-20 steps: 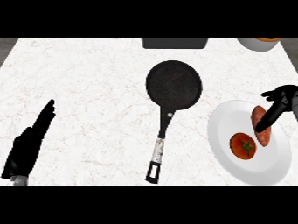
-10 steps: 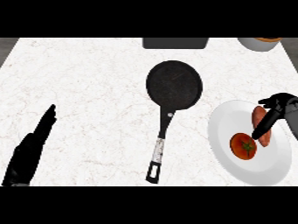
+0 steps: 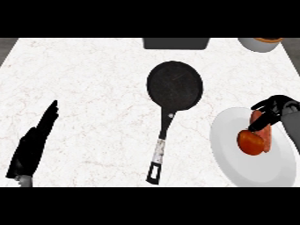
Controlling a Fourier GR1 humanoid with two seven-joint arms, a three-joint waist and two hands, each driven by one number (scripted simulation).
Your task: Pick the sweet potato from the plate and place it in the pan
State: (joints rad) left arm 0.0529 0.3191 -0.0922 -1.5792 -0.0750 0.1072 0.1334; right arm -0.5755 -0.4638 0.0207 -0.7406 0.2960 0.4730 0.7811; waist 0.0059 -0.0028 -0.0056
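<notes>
We are seeing the left hand (image 3: pixel 34 145) resting open near the lower left edge, fingers straight and pointing up and away, touching nothing on the counter (image 3: pixel 93 88). Well to the right of that hand we are seeing the black pan (image 3: pixel 174 85) lying flat, its handle (image 3: pixel 160 147) running down toward the near edge; nothing is sitting in it. Just right of the handle's end the white plate (image 3: pixel 243 176) is lying, and the right hand (image 3: pixel 277 107) is hanging over its far rim, fingers curled downward. The sweet potato (image 3: pixel 260 127) is lying on the plate directly under those fingers, reddish and elongated, and the fingertips are reaching its upper end; we cannot tell whether they are actually closing round it. A round red tomato (image 3: pixel 250 142) is sitting just below the hand, touching the sweet potato's left side. Far beyond the hand, a dark box (image 3: pixel 176 43) and a grey bowl (image 3: pixel 261 44) are showing at the counter's back edge
</notes>
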